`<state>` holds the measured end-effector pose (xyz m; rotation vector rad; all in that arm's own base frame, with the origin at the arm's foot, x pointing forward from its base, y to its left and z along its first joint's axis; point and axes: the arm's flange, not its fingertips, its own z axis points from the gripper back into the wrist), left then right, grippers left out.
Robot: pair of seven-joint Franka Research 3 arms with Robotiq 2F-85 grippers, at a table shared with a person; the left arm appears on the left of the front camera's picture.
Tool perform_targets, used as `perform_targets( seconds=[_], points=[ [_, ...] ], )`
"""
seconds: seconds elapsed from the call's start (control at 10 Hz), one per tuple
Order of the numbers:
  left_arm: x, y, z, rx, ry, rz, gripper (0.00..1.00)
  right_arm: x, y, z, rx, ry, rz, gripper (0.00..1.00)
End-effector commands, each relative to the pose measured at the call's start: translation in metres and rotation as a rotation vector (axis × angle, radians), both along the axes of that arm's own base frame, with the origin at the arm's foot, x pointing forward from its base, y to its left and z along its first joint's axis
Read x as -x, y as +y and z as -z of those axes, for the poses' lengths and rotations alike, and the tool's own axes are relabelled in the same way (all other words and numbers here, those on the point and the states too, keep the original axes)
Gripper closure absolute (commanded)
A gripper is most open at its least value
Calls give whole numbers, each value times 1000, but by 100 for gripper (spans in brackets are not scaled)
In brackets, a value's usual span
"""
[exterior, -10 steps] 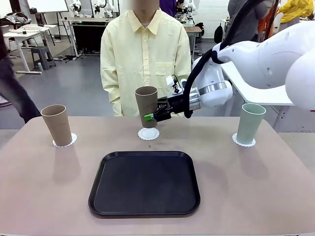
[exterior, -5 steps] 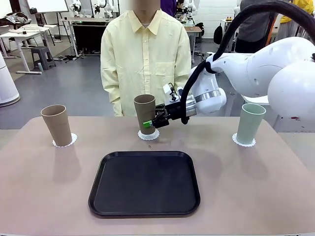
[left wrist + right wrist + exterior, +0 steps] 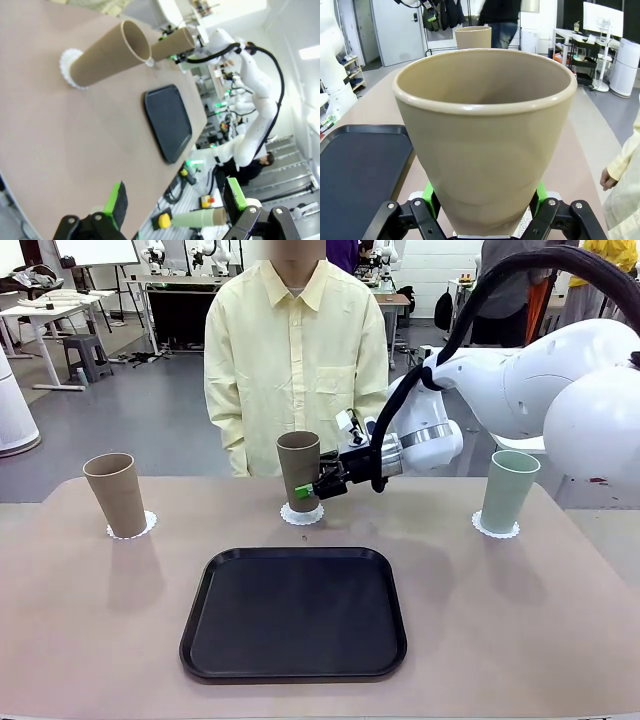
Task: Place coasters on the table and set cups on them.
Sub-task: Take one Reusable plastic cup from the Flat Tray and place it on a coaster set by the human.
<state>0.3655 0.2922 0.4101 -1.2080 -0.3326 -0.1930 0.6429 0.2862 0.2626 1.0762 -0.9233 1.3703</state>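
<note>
Tapered matte brown cup (image 3: 299, 470), scalloped coaster (image 3: 302, 515)

The right arm reaches across from the right, wrist level, its right gripper (image 3: 312, 489) clamped on the brown cup (image 3: 299, 470). The left gripper (image 3: 175, 200) hangs wide open.

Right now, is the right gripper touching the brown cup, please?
Touching. In the right wrist view, the right gripper has its green pads pressed against both sides of the brown cup.
</note>
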Motion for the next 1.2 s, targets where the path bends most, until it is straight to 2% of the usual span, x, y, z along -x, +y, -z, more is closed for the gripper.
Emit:
perform_targets(
  seconds=[0.0, 1.0, 1.1],
  points=[
    [1, 1, -3, 2, 2, -5, 0, -15, 1, 5, -4, 16, -30, 19],
    [1, 1, -3, 2, 2, -5, 0, -19, 9, 20, 23, 57, -43, 19],
    [1, 1, -3, 2, 2, -5, 0, -19, 9, 19, 29, 57, -46, 12]
  ],
)
